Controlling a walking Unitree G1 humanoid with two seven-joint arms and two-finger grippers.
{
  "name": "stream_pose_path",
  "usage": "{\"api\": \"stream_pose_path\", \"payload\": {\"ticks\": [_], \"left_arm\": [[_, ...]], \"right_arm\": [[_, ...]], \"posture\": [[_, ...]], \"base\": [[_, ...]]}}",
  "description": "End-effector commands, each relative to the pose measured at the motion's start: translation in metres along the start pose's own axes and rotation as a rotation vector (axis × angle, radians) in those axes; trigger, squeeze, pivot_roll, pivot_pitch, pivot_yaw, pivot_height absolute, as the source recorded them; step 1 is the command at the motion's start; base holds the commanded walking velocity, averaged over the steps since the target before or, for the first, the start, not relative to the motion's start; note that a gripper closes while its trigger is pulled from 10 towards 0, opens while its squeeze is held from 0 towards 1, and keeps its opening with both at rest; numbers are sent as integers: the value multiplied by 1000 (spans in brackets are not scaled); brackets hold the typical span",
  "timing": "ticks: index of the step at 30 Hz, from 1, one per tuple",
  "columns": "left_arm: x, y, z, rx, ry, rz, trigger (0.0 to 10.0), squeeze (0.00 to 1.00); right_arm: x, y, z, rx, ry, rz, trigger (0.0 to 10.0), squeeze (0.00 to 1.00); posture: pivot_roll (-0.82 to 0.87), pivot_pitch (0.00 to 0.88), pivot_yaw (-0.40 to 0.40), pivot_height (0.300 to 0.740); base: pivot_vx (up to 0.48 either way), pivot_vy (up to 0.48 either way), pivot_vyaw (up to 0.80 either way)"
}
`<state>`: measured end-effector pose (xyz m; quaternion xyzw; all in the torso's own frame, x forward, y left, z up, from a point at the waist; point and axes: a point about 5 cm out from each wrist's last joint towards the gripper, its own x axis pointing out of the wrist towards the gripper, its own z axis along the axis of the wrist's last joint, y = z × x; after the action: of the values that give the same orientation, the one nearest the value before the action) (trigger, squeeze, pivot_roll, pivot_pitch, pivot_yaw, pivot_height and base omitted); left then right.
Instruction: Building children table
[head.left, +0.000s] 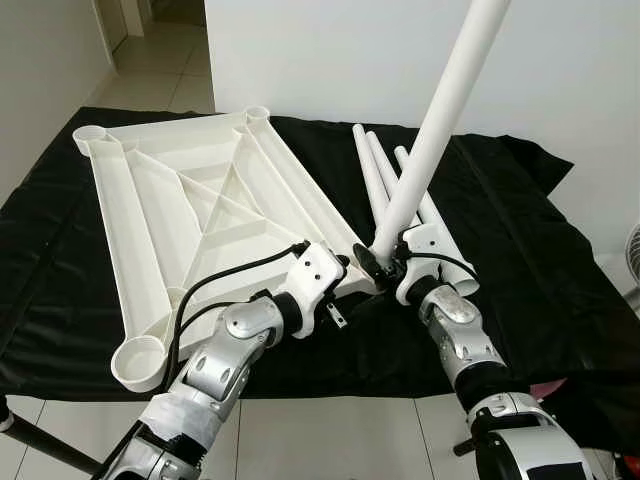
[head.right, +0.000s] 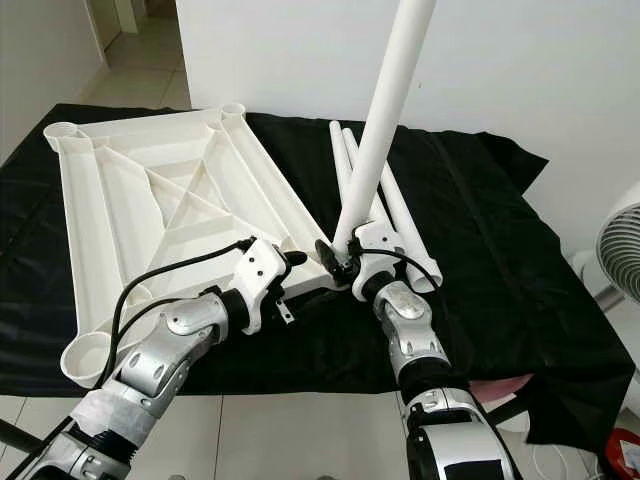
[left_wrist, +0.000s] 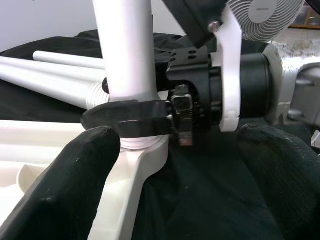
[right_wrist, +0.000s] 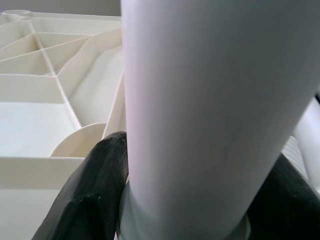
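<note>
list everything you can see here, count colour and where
tabletop: 1, white, upside down on the black cloth, ribbed underside up, round sockets at its corners
held leg: 1, white, tilted upright, lower end at the tabletop's near right corner socket
loose legs: 3, white, lying together on the cloth right of the tabletop
cloth: 1, black, spread over the work table
fan: 1, white, at the far right edge
pink thing: 1, near the cloth's front right edge, cannot tell what
left gripper: 1, black fingers, at the socket, open
right gripper: 1, black fingers, shut on the held leg's base
</note>
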<state>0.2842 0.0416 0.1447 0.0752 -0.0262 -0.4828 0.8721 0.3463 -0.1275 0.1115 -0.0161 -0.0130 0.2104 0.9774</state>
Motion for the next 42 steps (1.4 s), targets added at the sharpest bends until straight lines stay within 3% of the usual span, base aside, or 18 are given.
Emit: {"api": "stream_pose_path", "payload": {"ticks": [1, 8, 10, 18, 19, 20, 21, 31, 32, 33, 34, 42], "left_arm": [[1, -1, 1, 2, -1, -28, 10000, 0], [1, -2, 0, -3, 0, -27, 10000, 0], [0, -2, -1, -3, 3, -29, 10000, 0], [0, -2, 0, -5, 4, -30, 10000, 0], [0, -3, 0, -5, 4, -31, 10000, 0], [1, -3, 0, -5, 3, -31, 10000, 0], [1, -3, 0, -5, 3, -31, 10000, 0], [0, -4, 0, -8, 1, -27, 10000, 0], [0, -4, 0, -8, 1, -27, 10000, 0], [0, -4, 0, -8, 1, -27, 10000, 0], [0, -4, 0, -9, 2, -27, 10000, 0], [-1, -2, 1, -6, 0, -18, 10000, 0]], "right_arm": [[-4, 5, -17, 37, 86, -81, 10000, 0], [-6, 17, -21, 89, 80, -237, 10000, 0], [-7, 27, -21, 112, 71, -310, 10000, 0], [-7, 39, -15, 112, 52, -300, 10000, 0], [-8, 37, -14, 106, 46, -305, 10000, 224], [-8, 36, -14, 102, 41, -305, 10000, 224], [-8, 36, -11, 117, 20, -284, 10000, 1000], [-8, 29, 0, 84, -25, -183, 10000, 1000], [-7, 25, 2, 72, -32, -145, 10000, 137], [-7, 25, 2, 72, -32, -145, 10000, 137], [-7, 22, 4, 58, -34, -112, 10000, 0], [-4, 2, 11, -48, -24, 22, 10000, 0]], "posture": [[32, 0, -82, 740], [32, 0, -82, 740], [34, 0, -83, 740], [33, 0, -82, 740], [33, 0, -83, 740], [33, 0, -83, 740], [33, 0, -83, 740], [32, 0, -86, 740], [31, 0, -88, 740], [31, 0, -88, 740], [32, 0, -88, 740], [37, 0, -91, 740]], "base": [[0, 0, 0], [0, 0, 0], [0, 0, 0], [0, 0, 0], [0, 0, 0], [0, 0, 0], [0, 0, 0], [0, 0, 0], [0, 0, 0], [0, 0, 0], [0, 0, 0], [0, 0, 0]]}}
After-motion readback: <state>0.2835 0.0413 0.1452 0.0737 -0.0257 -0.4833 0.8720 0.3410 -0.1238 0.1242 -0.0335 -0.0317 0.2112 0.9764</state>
